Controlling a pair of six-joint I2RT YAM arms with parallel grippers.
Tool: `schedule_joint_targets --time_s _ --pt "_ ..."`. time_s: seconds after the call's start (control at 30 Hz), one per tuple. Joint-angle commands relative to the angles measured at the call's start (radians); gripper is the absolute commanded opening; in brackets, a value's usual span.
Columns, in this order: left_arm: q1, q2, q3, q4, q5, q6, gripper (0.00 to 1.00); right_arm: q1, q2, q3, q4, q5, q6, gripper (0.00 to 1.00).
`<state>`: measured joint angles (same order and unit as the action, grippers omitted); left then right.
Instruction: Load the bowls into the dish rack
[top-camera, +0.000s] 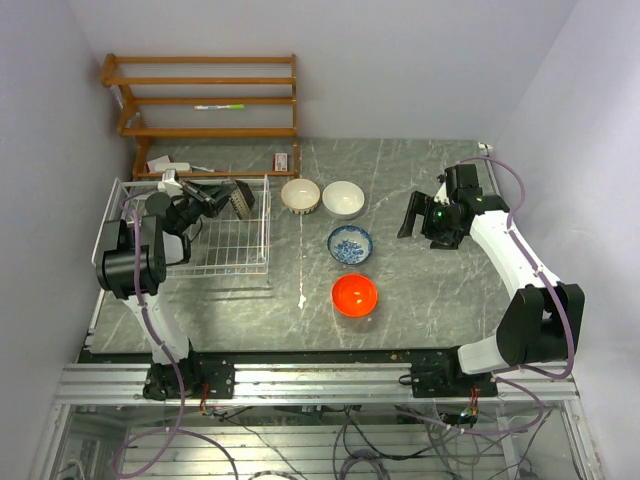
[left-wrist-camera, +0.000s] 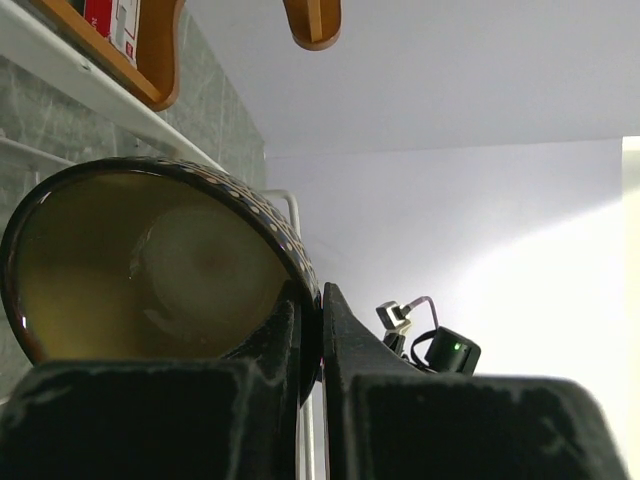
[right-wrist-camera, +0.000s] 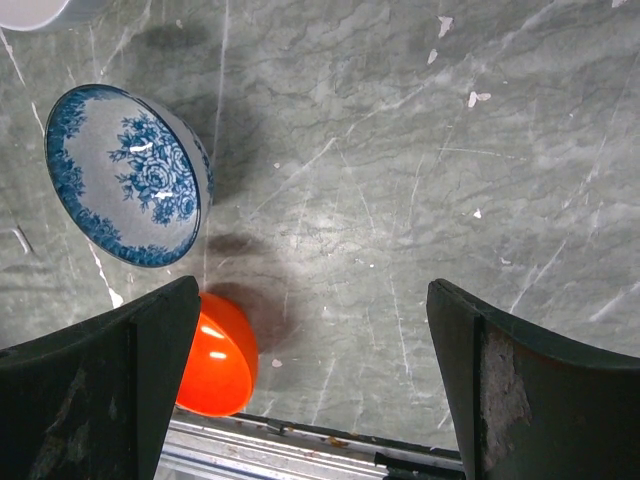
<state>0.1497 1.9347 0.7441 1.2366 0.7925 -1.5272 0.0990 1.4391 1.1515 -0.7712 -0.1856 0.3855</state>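
From the middle of the table (top-camera: 430, 290), the white wire dish rack (top-camera: 215, 250) sits out at nine o'clock, and the left hand (top-camera: 225, 198) hangs over its far right corner. That hand is pressed tight on the rim of a dark bowl (top-camera: 241, 197), one finger inside the rim and one outside. The bowl is tipped on its side. From the wrist view the left hand (left-wrist-camera: 320, 310) is clamped on the dotted rim, and the dark bowl (left-wrist-camera: 150, 270) shows an olive-brown inside, with a white rack wire running behind it. I cannot tell whether the bowl touches the wires. Just beyond the rack, at about eleven o'clock, a wooden shelf (top-camera: 200, 95) stands against the wall, with a pen (top-camera: 220, 106) on one slat and a small box (top-camera: 283, 161) at its foot. Four bowls wait on the table to the right of the rack. At twelve o'clock a cream bowl (top-camera: 300, 195) and a white bowl (top-camera: 343, 198) sit side by side. Just nearer is a blue-and-white bowl (top-camera: 350, 244), and nearest the arms an orange-red bowl (top-camera: 354, 294). At three o'clock the right hand (top-camera: 422, 212) hovers above bare table, well apart from the bowls, its fingers (right-wrist-camera: 100, 390) spread wide with nothing between them.
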Motion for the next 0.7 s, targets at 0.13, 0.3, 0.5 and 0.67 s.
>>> schedule_joint_targets --time_s 0.13,0.3,0.5,0.67 --pt "0.013 -0.044 -0.014 -0.337 0.002 0.224 0.08 -0.007 0.009 -0.013 0.025 0.011 0.009 0.96" --pt "0.047 -0.055 -0.058 -0.407 -0.003 0.284 0.19 -0.006 0.018 -0.015 0.026 0.013 0.005 0.96" --pt "0.084 -0.082 -0.091 -0.461 0.006 0.340 0.26 -0.006 0.025 -0.020 0.031 0.006 0.002 0.96" --pt "0.115 -0.135 -0.081 -0.610 0.006 0.438 0.32 -0.007 0.029 -0.017 0.033 0.001 0.001 0.96"
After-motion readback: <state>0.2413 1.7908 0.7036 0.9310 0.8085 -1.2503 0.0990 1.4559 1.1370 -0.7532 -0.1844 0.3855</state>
